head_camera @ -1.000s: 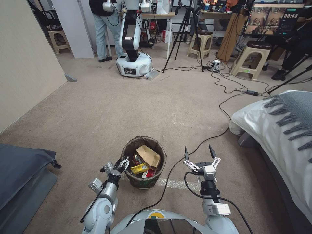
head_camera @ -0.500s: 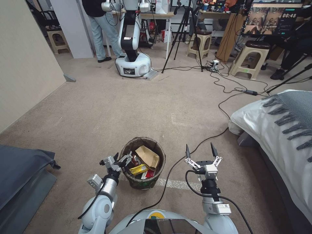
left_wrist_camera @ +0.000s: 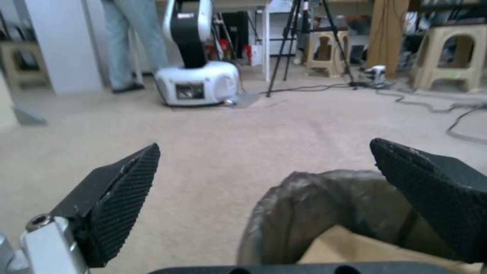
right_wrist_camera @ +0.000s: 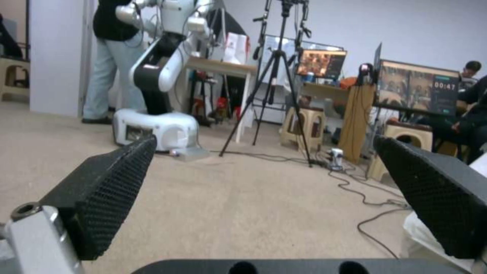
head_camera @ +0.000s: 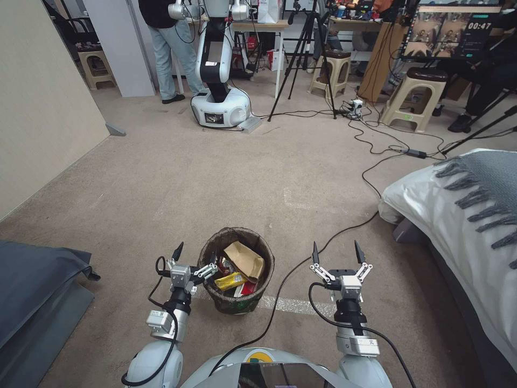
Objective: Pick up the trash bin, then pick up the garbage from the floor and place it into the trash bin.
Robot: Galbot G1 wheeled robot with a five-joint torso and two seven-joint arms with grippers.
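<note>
Head view is showing the bin (head_camera: 237, 269) standing upright on the carpet (head_camera: 215, 183), its long axis vertical and its round mouth facing up, in the near middle of the floor just ahead of the robot's base. A crinkled dark brown bag is lining it and folding over the rim. Inside, a tan paper bag (head_camera: 246, 260) is lying flat and creased, pointing toward the far rim, with a glossy yellow wrapper (head_camera: 230, 281) lying crosswise beside it and red-and-white scraps showing underneath.

Left tool (head_camera: 193, 263) is hovering at the bin's left rim with its fingers spread apart; one black textured finger is sitting over the rim inside the mouth and the other outside it, holding nothing. Left wrist view is showing the wrinkled liner (left_wrist_camera: 304, 213) between those ridged pads.

Right tool (head_camera: 337, 252) is hanging over bare carpet to the bin's right, well apart from it, fingers wide apart and empty, near a black cable (head_camera: 301, 264).
</note>
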